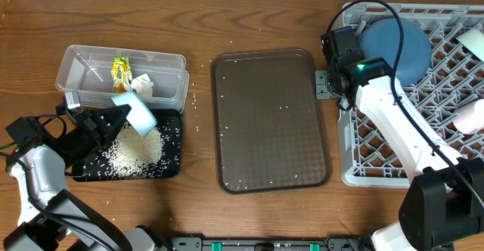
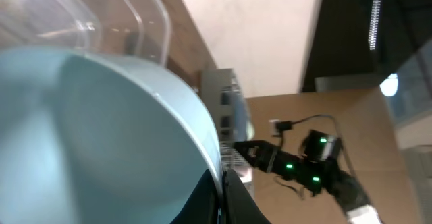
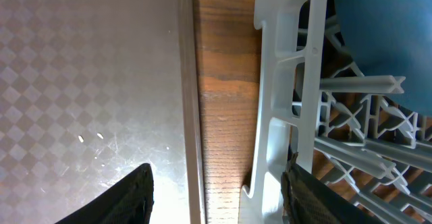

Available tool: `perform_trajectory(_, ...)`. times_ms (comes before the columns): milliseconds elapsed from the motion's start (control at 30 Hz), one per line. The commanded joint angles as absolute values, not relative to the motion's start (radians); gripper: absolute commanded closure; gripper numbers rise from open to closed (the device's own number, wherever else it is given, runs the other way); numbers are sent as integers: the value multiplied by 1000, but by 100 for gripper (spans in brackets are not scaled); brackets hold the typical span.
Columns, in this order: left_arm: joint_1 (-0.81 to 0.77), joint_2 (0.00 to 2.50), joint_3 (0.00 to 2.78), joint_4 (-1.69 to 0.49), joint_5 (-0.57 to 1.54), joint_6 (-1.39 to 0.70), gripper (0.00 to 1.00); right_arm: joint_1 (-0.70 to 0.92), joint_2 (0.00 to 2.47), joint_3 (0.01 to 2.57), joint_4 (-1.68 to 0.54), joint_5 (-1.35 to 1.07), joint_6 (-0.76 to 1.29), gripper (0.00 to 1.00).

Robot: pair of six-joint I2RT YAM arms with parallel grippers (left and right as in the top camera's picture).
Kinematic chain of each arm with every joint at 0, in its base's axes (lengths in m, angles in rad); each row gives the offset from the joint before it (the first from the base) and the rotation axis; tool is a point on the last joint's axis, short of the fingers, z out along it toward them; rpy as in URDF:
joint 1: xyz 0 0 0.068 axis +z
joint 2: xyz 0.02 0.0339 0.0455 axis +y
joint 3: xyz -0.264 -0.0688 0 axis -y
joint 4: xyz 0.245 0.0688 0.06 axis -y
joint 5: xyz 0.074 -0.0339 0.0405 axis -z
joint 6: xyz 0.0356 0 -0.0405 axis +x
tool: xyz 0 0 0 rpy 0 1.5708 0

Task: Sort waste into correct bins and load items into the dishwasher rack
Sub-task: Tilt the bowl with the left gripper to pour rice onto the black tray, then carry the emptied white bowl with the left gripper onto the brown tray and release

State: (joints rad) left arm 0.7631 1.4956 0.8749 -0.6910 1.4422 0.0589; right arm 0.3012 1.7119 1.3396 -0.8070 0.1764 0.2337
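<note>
We see the left gripper (image 1: 119,116) clamped on the mint-green bowl (image 1: 139,113), tilted over the black tray (image 1: 171,165) of rice (image 1: 136,150) — the right gripper (image 3: 216,187) spread wide, empty, beside the dishwasher rack (image 1: 349,168).

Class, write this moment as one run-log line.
left gripper holds mint-green bowl tilted over black tray | right gripper open at rack edge

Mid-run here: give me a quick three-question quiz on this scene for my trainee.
1. Most rice grains lie in: A) clear tub B) black tray C) mint-green bowl.
2. True or false: the yellow-green wrapper is in the clear tub.
3. Fill in: the left gripper holds the ____.
Key: 1 B; 2 true; 3 mint-green bowl.
</note>
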Motion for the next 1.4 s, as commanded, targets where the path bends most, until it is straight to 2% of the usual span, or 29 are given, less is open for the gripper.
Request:
perform_trajectory(0, 762, 1489, 889, -693, 1290, -9, 94, 293, 1720, 1338, -806, 184, 231, 40)
perform_trajectory(100, 755, 1488, 889, -754, 1572, 186, 94, 293, 1720, 1338, -810, 183, 231, 40)
perform_trajectory(167, 752, 1485, 893, -741, 1518, 196, 94, 293, 1720, 1338, -809, 183, 231, 40)
perform_trajectory(267, 750, 1488, 893, -725, 1345, 61, 94, 293, 1720, 1338, -805, 183, 231, 40)
perform_trajectory(533, 628, 1407, 899, -761, 1381, 76, 94, 293, 1720, 1338, -801, 183, 231, 40)
perform_trajectory(733, 386, 1280, 940, -724, 1049, -52, 94, 293, 1720, 1338, -797, 183, 231, 39)
perform_trajectory(900, 120, 1248, 940, -539, 856, -139, 92, 293, 1720, 1338, -793, 183, 231, 39)
perform_trajectory(1100, -204, 1328, 940, -352, 451, -157, 93, 293, 1720, 1338, -794, 183, 231, 40)
perform_trajectory(1200, -325, 1407, 940, -253, 344, -156, 94, 293, 1720, 1338, -794, 183, 231, 40)
perform_trajectory(1367, -462, 1542, 940, -102, 326, -156, 94, 293, 1720, 1338, -794, 183, 231, 39)
